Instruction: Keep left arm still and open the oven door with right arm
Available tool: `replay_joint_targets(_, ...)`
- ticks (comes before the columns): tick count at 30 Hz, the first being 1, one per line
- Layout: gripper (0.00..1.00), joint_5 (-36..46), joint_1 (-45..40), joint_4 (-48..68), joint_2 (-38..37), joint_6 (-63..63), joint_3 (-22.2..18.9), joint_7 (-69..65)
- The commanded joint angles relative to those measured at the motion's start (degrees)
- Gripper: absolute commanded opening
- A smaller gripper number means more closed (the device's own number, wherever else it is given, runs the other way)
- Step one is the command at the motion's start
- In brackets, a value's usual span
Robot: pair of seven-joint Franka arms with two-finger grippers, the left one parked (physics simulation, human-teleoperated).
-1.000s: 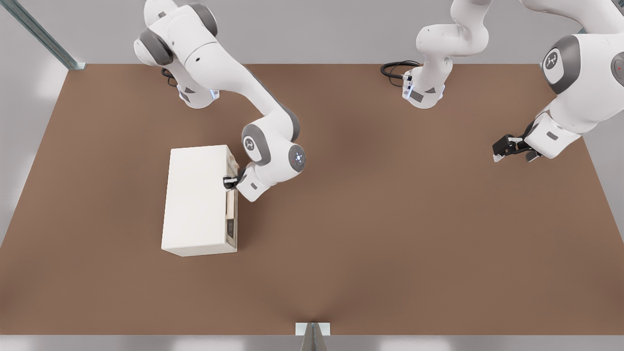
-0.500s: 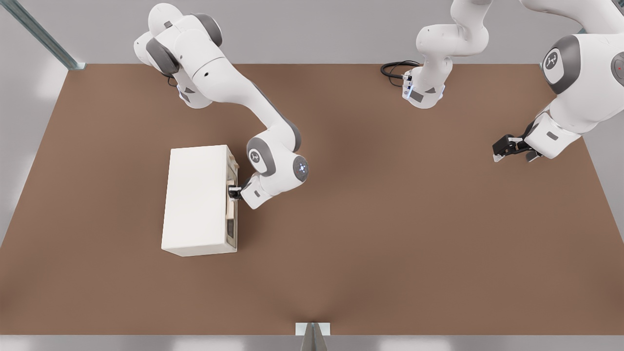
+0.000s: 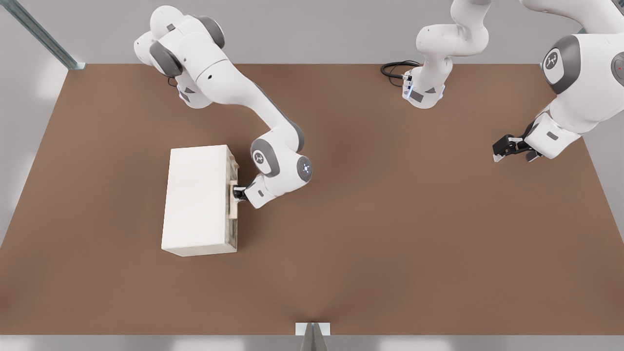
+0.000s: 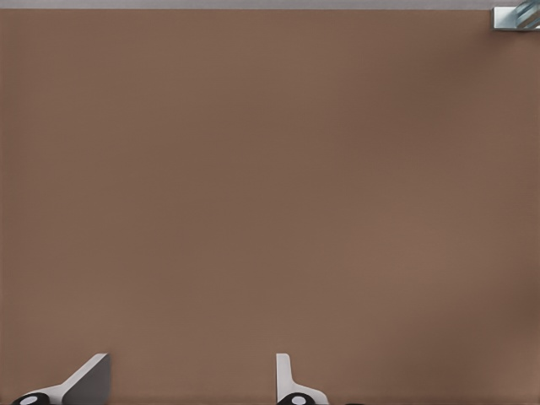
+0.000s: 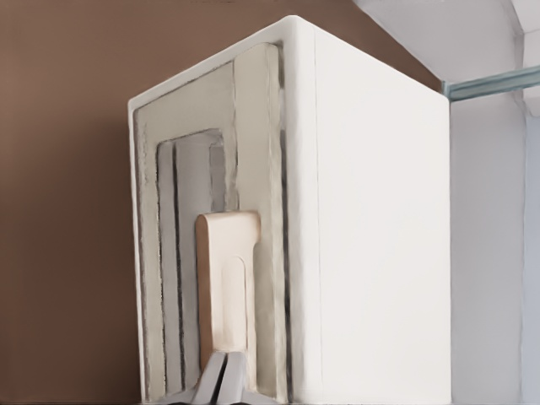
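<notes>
Front view: a plain brown worktop spans a grey-walled room. A cream-white box oven sits toward that view's left, its narrow cream-framed oven door facing right. The white right arm's black two-finger gripper sits at the door. Right wrist view and front view both show the pale bar handle, with the jaws pressed together at its end.
</notes>
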Motion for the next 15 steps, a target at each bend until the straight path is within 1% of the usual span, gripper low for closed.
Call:
replay_joint_targets(1,0.01,3.8,1.4,3.7,1.6,0.0,0.1,7.1)
replay_joint_targets(3,0.03,10.1,2.4,9.6,3.8,2.0,0.2,9.9)
replay_joint_targets(4,0.3,12.0,1.7,10.0,3.7,2.8,0.1,9.6)
replay_joint_targets(5,1.0,15.8,-2.6,11.4,2.7,2.9,0.3,7.5)
replay_joint_targets(6,1.0,19.9,-6.5,11.4,1.1,3.3,0.2,-2.3)
replay_joint_targets(7,1.0,21.7,-9.9,11.4,-1.0,3.1,0.2,-10.4)
replay_joint_targets(8,1.0,26.1,-14.0,11.4,-3.5,2.7,0.2,-19.1)
replay_joint_targets(9,1.0,28.6,-17.6,11.4,-5.7,1.7,0.1,-25.2)
replay_joint_targets(10,1.0,30.3,-21.0,10.0,-9.7,1.5,0.1,-29.7)
replay_joint_targets(11,1.0,34.0,-25.0,2.8,-17.2,2.5,0.1,-32.7)
replay_joint_targets(12,1.0,34.1,-29.4,-3.4,-23.6,5.3,0.3,-38.5)
replay_joint_targets(13,1.0,34.0,-31.4,-3.9,-26.3,5.3,0.2,-44.5)
replay_joint_targets(14,1.0,33.1,-33.4,-4.1,-27.8,4.3,-0.1,-45.5)
replay_joint_targets(15,1.0,32.2,-34.7,-1.3,-27.4,-0.7,-0.1,-45.1)
